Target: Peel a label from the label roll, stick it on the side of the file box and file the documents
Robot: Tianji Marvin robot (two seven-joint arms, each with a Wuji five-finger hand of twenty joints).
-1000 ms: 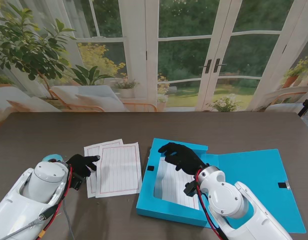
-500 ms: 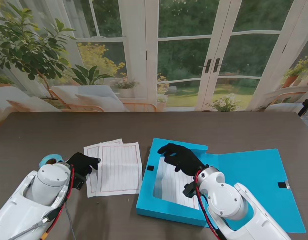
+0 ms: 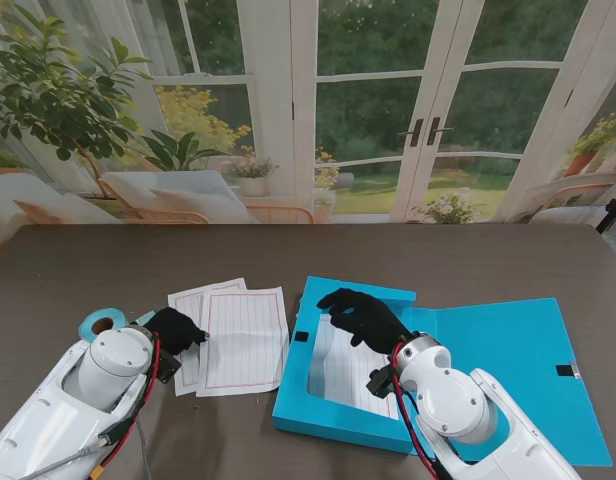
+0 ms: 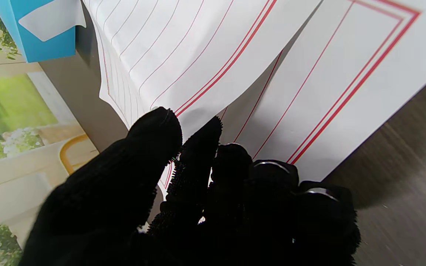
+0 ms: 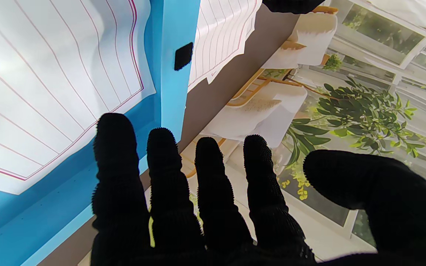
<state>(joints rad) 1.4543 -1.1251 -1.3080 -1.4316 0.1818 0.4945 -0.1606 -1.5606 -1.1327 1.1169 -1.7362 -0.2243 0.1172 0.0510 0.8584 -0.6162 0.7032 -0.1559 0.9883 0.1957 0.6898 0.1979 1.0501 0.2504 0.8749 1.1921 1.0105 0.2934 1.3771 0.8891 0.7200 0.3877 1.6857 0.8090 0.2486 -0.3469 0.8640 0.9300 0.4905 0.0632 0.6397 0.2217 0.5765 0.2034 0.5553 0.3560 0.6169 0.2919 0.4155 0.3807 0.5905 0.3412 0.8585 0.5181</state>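
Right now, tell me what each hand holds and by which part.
The left hand pinches the top lined sheet at its lifted left edge. The right hand holds nothing, open over the blue file box.

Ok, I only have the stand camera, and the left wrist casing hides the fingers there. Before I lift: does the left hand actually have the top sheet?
Observer: Yes. In the left wrist view the left hand pinches the edge of the top sheet between thumb and forefinger, and that edge curls up off the lower sheet.
Operator: Good. Is the right hand holding anything? From above I only see its back.
Observer: No. The right wrist view shows the right hand open, with its fingers spread over the file box and nothing between them.
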